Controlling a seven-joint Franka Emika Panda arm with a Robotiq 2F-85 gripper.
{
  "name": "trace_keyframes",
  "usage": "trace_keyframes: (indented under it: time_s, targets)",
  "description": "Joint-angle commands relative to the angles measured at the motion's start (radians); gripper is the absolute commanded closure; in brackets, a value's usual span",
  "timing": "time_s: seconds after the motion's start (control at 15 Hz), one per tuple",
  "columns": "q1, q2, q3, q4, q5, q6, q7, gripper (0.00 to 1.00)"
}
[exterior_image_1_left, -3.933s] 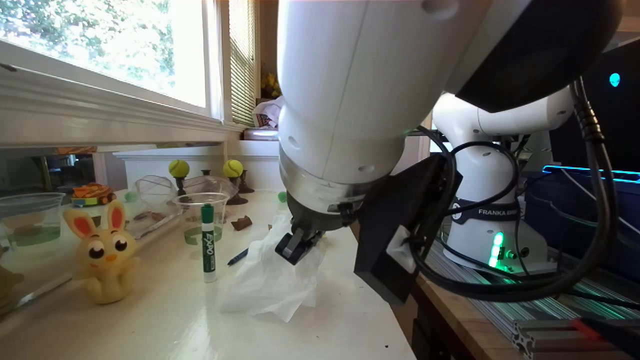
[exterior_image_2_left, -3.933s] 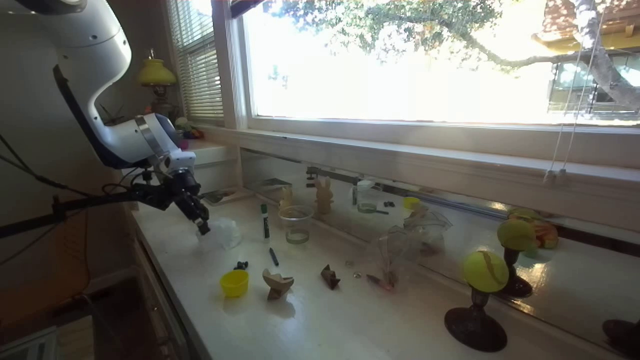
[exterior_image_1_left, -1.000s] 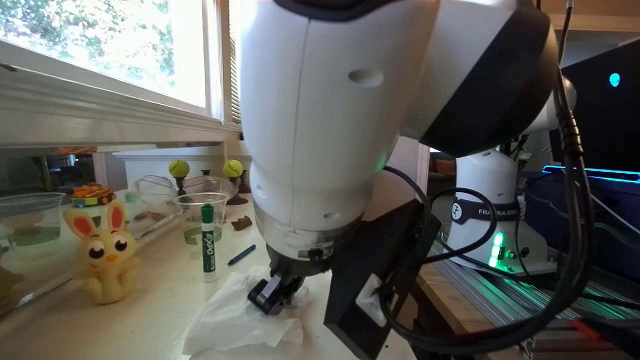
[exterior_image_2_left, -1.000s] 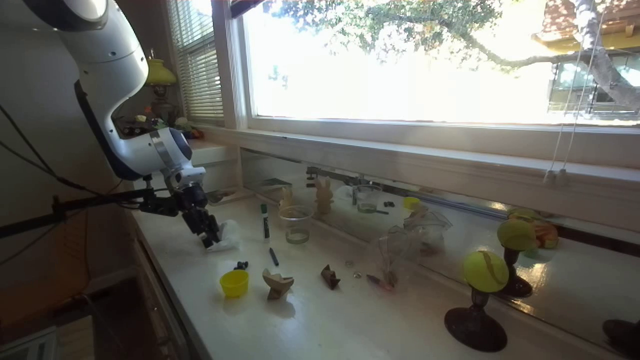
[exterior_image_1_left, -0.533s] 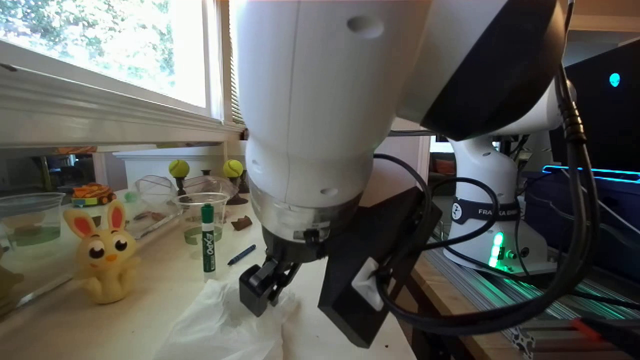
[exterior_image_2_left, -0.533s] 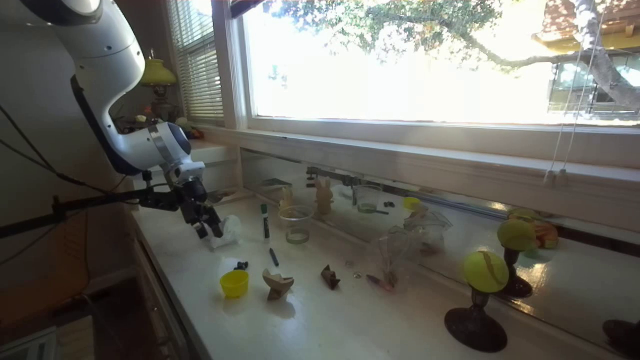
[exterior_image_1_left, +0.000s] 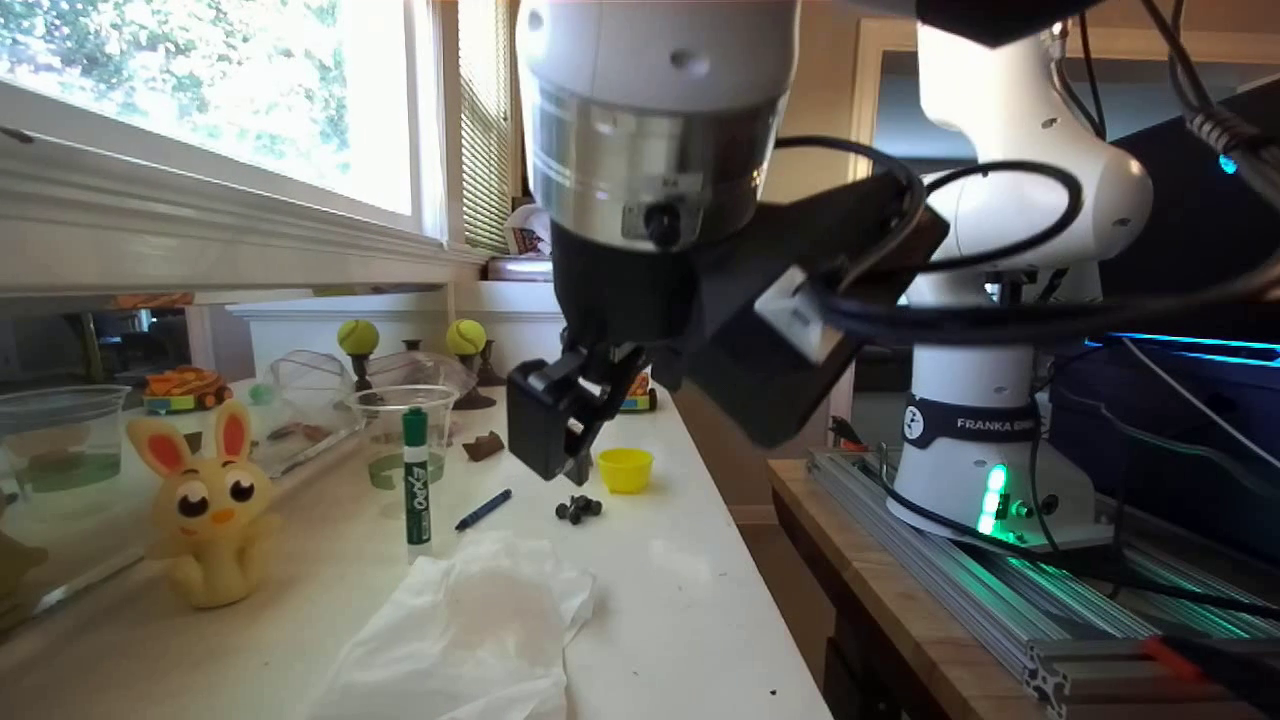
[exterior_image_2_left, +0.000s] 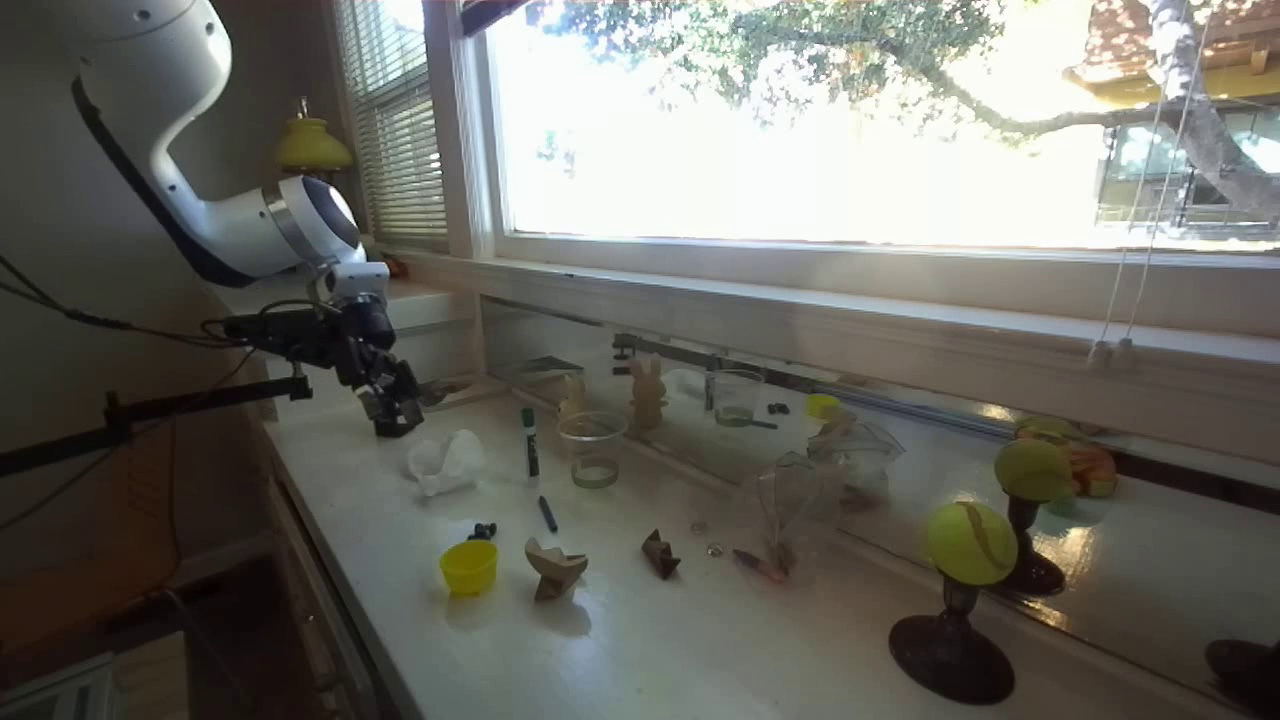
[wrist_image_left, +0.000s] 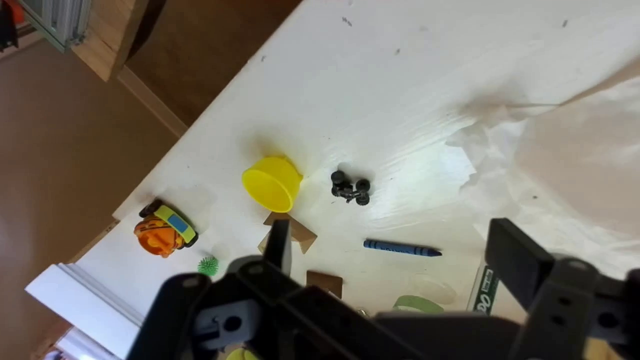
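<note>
Hanging in mid-air, spread wide

Holds the claw (wrist_image_left: 392, 240) spread above the counter (exterior_image_1_left: 690, 620), with a broad gap between the fingers (wrist_image_left: 515, 260)
Hangs higher than the sheet (exterior_image_1_left: 475, 640), and apart from it in both exterior views
Has the sheet lying white and crumpled on the counter, with the marker (exterior_image_1_left: 417, 495) upright near its edge
Catches the same sheet at the right of the wrist view, partly behind a finger
Looks down in that view, between the fingers, at a blue crayon (wrist_image_left: 400, 248), and higher up at black wheels (wrist_image_left: 345, 191) and a yellow cup (wrist_image_left: 272, 185), with a folded tan piece (wrist_image_left: 301, 231) near the cup
Takes in, toward the end of the counter, a toy car (wrist_image_left: 166, 230) and a green ball (wrist_image_left: 208, 266)
Has, nearer the window (exterior_image_1_left: 200, 90), a clear cup (exterior_image_1_left: 377, 430) beside the marker, and a seated bunny (exterior_image_1_left: 212, 500)
Includes, in an exterior view, a tennis ball (exterior_image_2_left: 970, 542) on a dark stand (exterior_image_2_left: 950, 655), well apart from the claw
</note>
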Motion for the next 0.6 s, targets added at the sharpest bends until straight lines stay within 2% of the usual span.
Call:
trace_keyframes:
  time_s: [0.0, 0.27, 0.4, 0.53]
  targets:
    - [-0.049, -0.194, 0.027, -0.082, 0.114, 0.101, -0.179, 0.00]
    - [-0.081, -0.415, 0.016, -0.181, 0.209, 0.209, -0.392, 0.00]
    - [-0.098, -0.528, 0.000, -0.231, 0.280, 0.191, -0.488, 0.00]
    - [-0.116, -0.630, -0.017, -0.266, 0.358, 0.087, -0.563, 0.00]
